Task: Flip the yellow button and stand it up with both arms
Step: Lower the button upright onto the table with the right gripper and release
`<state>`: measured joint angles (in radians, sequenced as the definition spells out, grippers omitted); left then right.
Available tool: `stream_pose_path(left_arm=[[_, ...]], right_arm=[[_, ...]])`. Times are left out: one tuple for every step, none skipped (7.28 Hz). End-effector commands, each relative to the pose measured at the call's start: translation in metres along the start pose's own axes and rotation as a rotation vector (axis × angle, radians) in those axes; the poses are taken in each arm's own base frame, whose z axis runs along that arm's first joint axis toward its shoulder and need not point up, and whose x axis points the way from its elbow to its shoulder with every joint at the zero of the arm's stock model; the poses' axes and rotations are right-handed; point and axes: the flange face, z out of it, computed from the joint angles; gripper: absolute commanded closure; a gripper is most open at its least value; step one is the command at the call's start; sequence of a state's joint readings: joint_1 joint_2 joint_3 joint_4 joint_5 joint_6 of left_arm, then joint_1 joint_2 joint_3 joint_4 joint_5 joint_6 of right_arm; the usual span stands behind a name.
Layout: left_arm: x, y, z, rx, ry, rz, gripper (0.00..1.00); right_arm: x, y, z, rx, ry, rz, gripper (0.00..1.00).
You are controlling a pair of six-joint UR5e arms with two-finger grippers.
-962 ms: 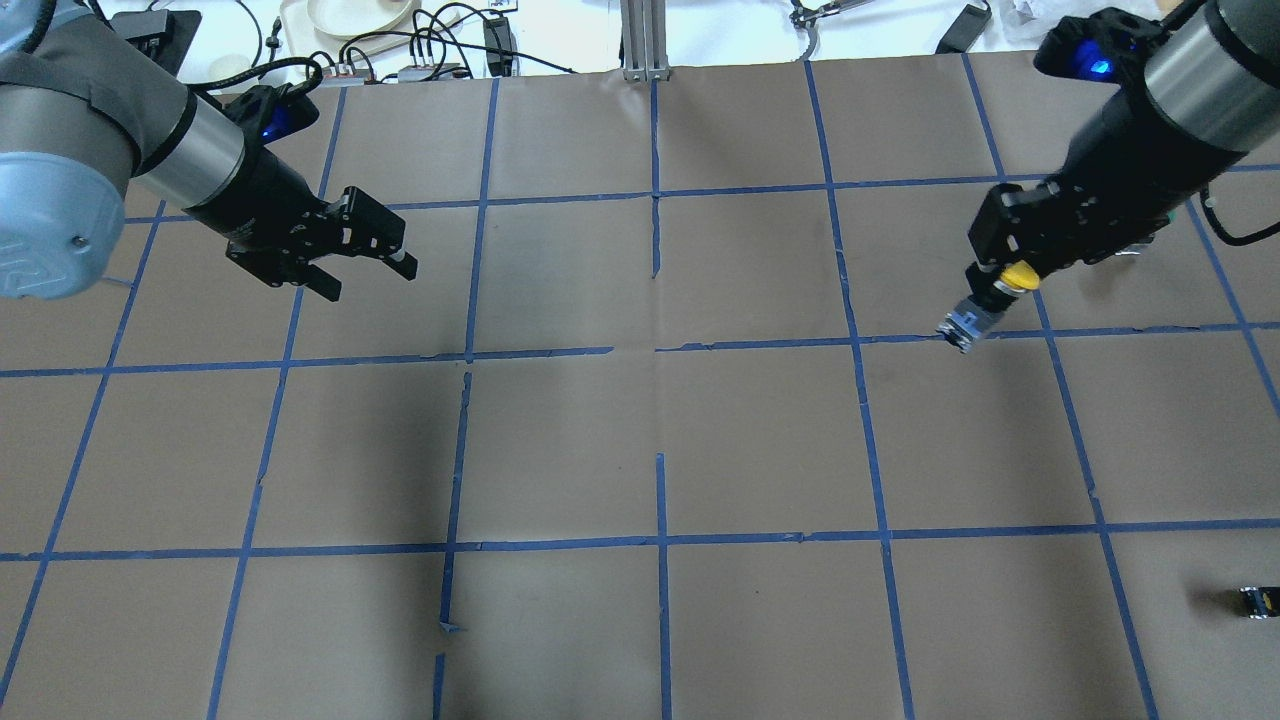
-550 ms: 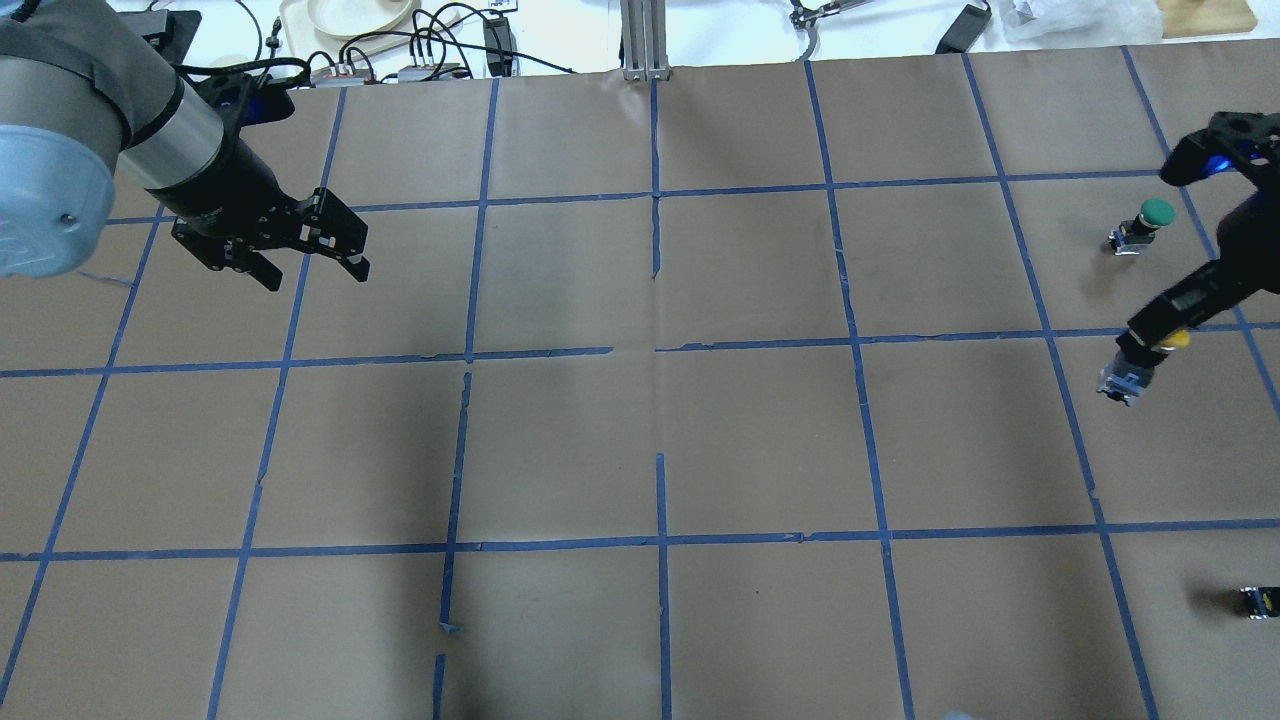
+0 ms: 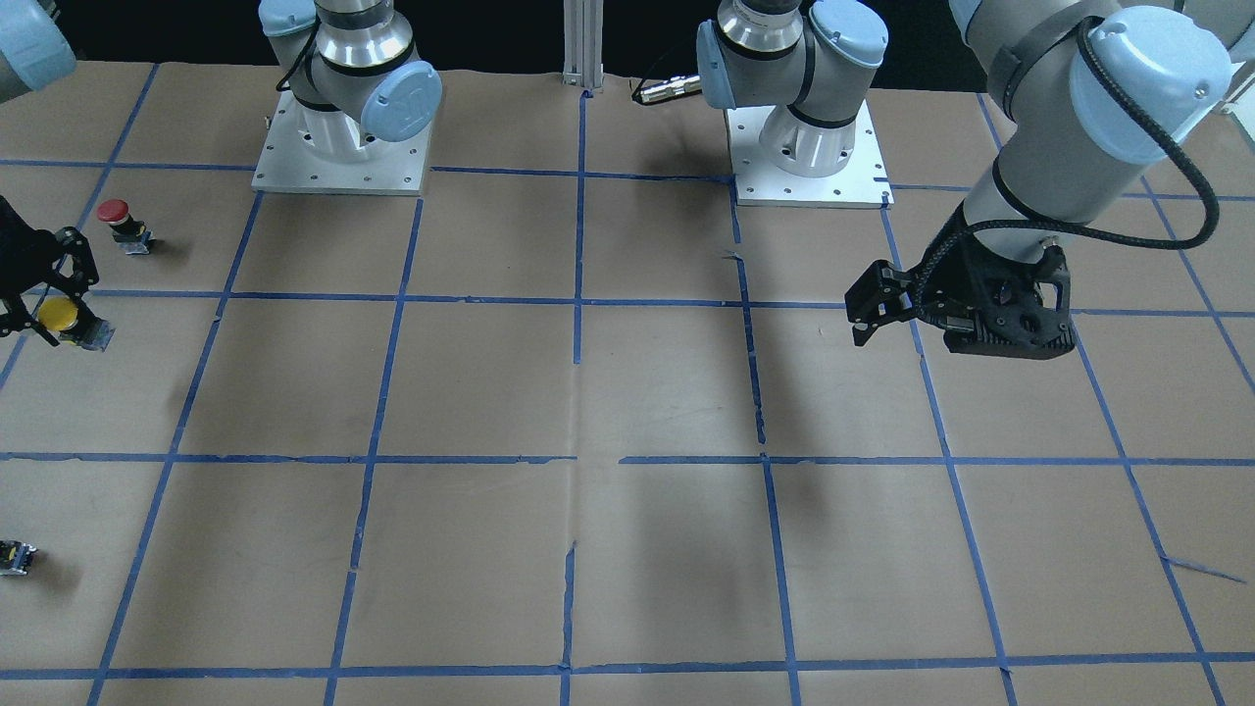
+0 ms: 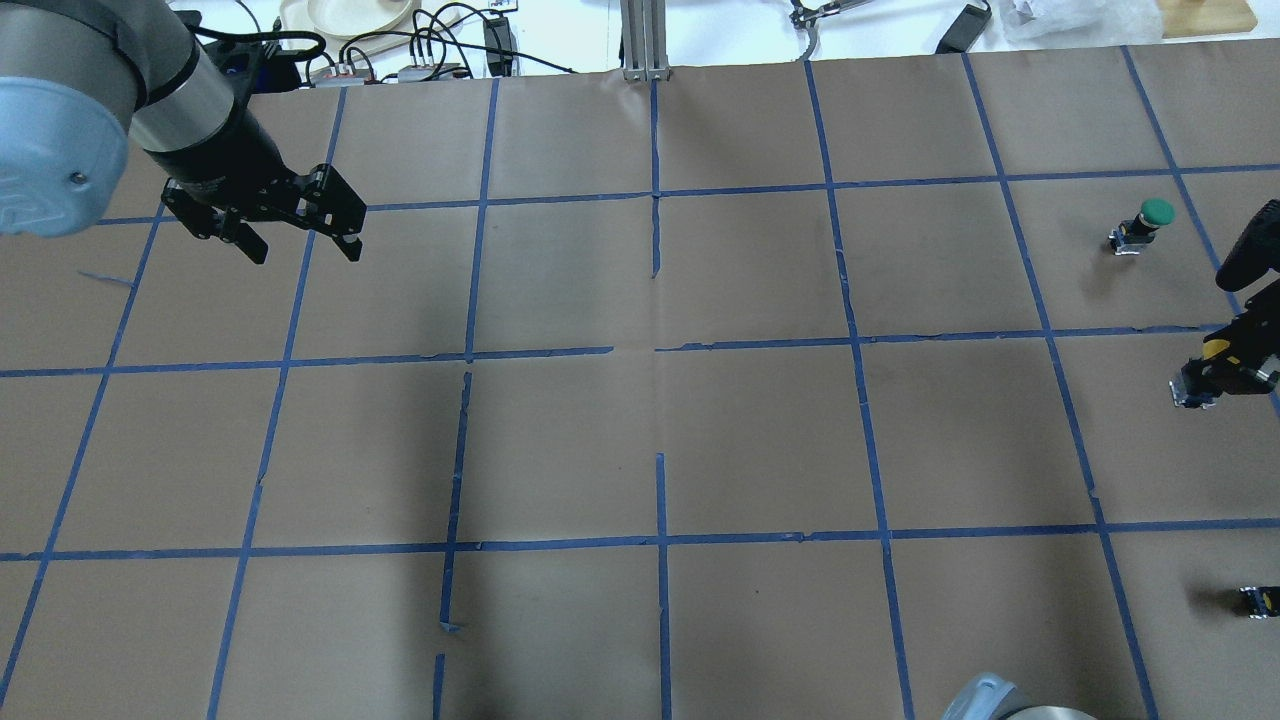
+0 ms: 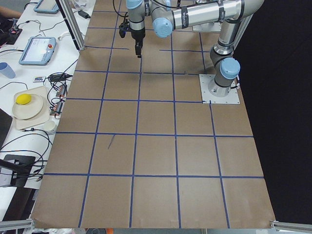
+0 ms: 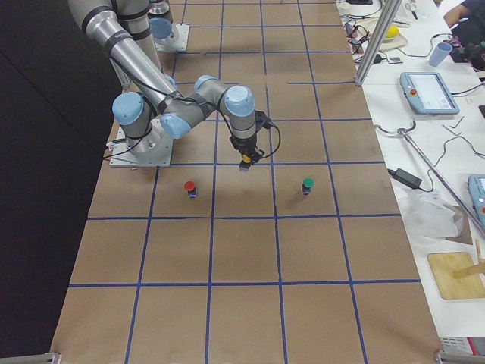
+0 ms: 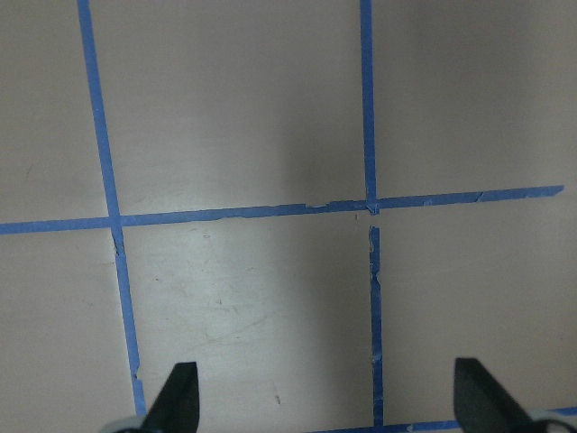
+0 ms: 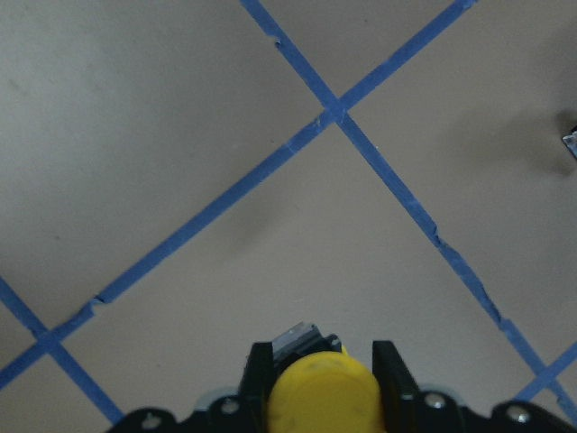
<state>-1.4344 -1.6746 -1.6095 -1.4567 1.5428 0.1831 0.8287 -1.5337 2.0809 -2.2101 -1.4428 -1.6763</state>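
Observation:
The yellow button [image 8: 323,394] sits between the right gripper's fingers [image 8: 389,363], its yellow cap towards the wrist camera and its dark body pointing down at the paper. My right gripper [image 4: 1222,362] is shut on it at the table's right edge. It also shows at the front-facing view's left edge [image 3: 61,314] and in the exterior right view [image 6: 244,160]. I cannot tell whether the body touches the table. My left gripper [image 4: 305,250] is open and empty above the far left of the table, also seen in the front-facing view [image 3: 868,316] and the left wrist view [image 7: 326,401].
A green-capped button [image 4: 1150,216] stands far right beyond the right gripper. A red-capped button [image 3: 120,218] stands near the robot's side of it. Its small dark body shows at the near right edge. Blue tape lines grid the brown paper.
The right gripper has carried the yellow button to the right and nearer the robot, uncovering the green button. The left gripper has drawn back to the left and turned.

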Motion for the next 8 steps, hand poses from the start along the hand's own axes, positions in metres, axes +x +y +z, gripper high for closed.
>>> stream_pose_path(left_arm=[[0.007,-0.001,-0.007,0.009,-0.005,0.006,0.00],[0.006,-0.001,-0.008,0.009,-0.019,0.006,0.00],[0.004,-0.001,-0.008,0.007,-0.035,0.006,0.00],[0.004,-0.002,-0.008,0.011,-0.035,0.004,0.00],[0.004,-0.002,-0.007,0.011,-0.035,0.001,0.00],[0.005,-0.002,-0.006,0.010,-0.032,0.003,0.00],[0.005,-0.003,-0.006,0.011,-0.026,0.001,0.00],[0.006,-0.003,-0.006,0.012,-0.022,0.003,0.00]], right_arm=[[0.018,0.036,0.026,0.070,0.033,-0.126,0.75],[0.023,0.052,0.039,0.079,0.011,-0.095,0.75],[0.022,0.054,0.042,0.078,0.002,-0.090,0.73],[0.021,0.055,0.052,0.084,-0.026,-0.079,0.47],[0.023,0.056,0.058,0.083,-0.030,-0.075,0.40],[0.023,0.056,0.057,0.086,-0.030,-0.070,0.03],[0.024,0.056,0.056,0.083,-0.027,-0.045,0.00],[0.028,0.056,0.047,0.070,-0.018,0.043,0.00]])
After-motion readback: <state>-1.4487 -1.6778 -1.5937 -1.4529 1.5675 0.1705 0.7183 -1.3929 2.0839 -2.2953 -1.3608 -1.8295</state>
